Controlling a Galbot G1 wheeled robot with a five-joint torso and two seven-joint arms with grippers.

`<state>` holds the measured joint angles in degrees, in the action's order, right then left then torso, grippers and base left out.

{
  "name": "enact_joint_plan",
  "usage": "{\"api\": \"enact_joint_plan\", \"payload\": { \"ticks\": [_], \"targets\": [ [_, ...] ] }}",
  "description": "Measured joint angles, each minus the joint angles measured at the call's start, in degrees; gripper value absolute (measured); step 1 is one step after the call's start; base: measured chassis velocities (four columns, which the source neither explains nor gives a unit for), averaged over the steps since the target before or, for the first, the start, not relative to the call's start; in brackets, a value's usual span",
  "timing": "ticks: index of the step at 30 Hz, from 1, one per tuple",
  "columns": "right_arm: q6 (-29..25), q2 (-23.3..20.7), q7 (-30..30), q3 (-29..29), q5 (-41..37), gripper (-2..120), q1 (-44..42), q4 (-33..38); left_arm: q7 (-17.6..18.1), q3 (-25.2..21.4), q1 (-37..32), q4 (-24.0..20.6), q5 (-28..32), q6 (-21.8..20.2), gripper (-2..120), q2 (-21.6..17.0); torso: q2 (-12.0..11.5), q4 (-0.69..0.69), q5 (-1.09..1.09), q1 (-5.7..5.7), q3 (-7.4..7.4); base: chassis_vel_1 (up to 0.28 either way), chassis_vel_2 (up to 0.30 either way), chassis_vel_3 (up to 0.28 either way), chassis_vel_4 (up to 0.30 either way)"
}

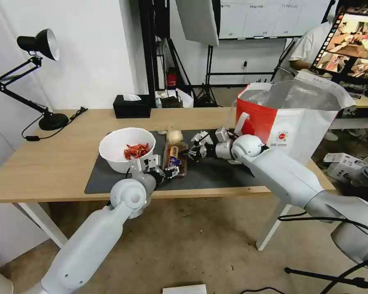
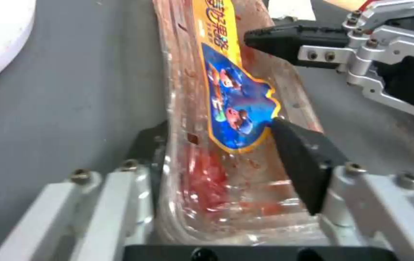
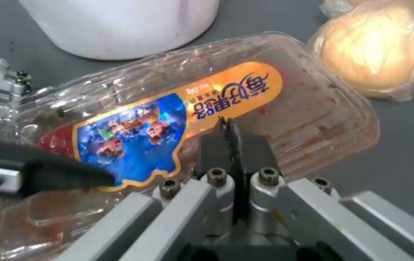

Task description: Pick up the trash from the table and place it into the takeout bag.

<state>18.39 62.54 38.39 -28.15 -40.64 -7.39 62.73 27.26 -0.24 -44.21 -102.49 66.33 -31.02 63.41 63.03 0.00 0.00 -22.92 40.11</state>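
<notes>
- The table (image 1: 49, 163) is a long light-wood top carrying a dark grey mat (image 1: 216, 173); a black desk lamp (image 1: 37, 81) stands at its far left and a black tissue box (image 1: 131, 106) at the far edge.
- The takeout bag (image 1: 290, 118) stands open at the right end of the table, foil lining showing, well apart from the tray.
- The white bowl (image 1: 122, 149) of red shell scraps sits on the left part of the mat, just left of the tray.
- The clear plastic tray (image 1: 175, 158) lies mid-mat, with an orange and blue label on its lid and red smears inside.
- The small clear bag with a beige lump (image 3: 376, 50) lies just beyond the tray's far end.
- The left gripper (image 2: 216, 145) reaches in from the near edge; its jaws are over the tray's near end, one finger at the left long side, the other on the lid by the label, seemingly pressed on it.
- The right gripper (image 3: 229, 141) comes from the right; its jaws are together, the tips reaching past the tray's right rim, over the lid by the label.
- Judgement: the tray is being secured for lifting. The thin plastic will flex, so squeeze gently, keep it level so the red juice stays in, lift with both grippers together, and clear the bowl and lump bag before swinging right to the bag's mouth.
</notes>
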Motion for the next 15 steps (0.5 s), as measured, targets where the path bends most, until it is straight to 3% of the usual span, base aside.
{"api": "enact_joint_plan", "payload": {
  "ticks": [1,3,7,9,13,15],
  "targets": [
    [0.0,0.0,0.0,0.0,0.0,0,0.0,0.0,0.0,0.0,0.0,0.0,0.0,0.0,51,0.0,0.0,0.0,0.0,0.0,0.0,0.0,0.0,0.0,0.0],
    [0.0,-0.2,0.0,0.1,0.0,0,-0.2,0.2,0.1,0.2,0.0,0.0,-0.2,0.1,34,0.0,0.0,0.0,0.0,0.0,0.0,0.0,0.0,0.0,0.0],
    [0.0,-0.3,-0.1,0.3,0.0,0,-0.3,0.3,0.1,0.3,0.1,0.0,-0.2,0.2,25,0.0,0.0,0.0,0.0,0.0,0.0,0.0,0.0,0.0,0.0],
    [0.0,-0.4,-0.1,0.5,0.1,0,-0.5,0.5,0.1,0.3,0.1,-0.1,-0.3,0.2,13,0.0,0.0,0.0,0.0,0.0,0.0,0.0,0.0,0.0,0.0],
    [-0.1,-0.5,-0.1,0.7,0.1,0,-0.6,0.7,0.1,0.4,0.1,-0.5,-0.2,0.3,0,-0.1,0.0,0.0,0.0,0.0,0.0,0.0,0.0,0.0,0.0],
    [-0.1,-0.7,-0.2,0.7,0.1,0,-0.6,0.9,0.1,0.4,0.1,-0.6,-0.2,0.4,0,-0.1,0.0,0.0,0.0,0.0,0.0,0.0,0.0,0.0,0.0]
  ]
}}
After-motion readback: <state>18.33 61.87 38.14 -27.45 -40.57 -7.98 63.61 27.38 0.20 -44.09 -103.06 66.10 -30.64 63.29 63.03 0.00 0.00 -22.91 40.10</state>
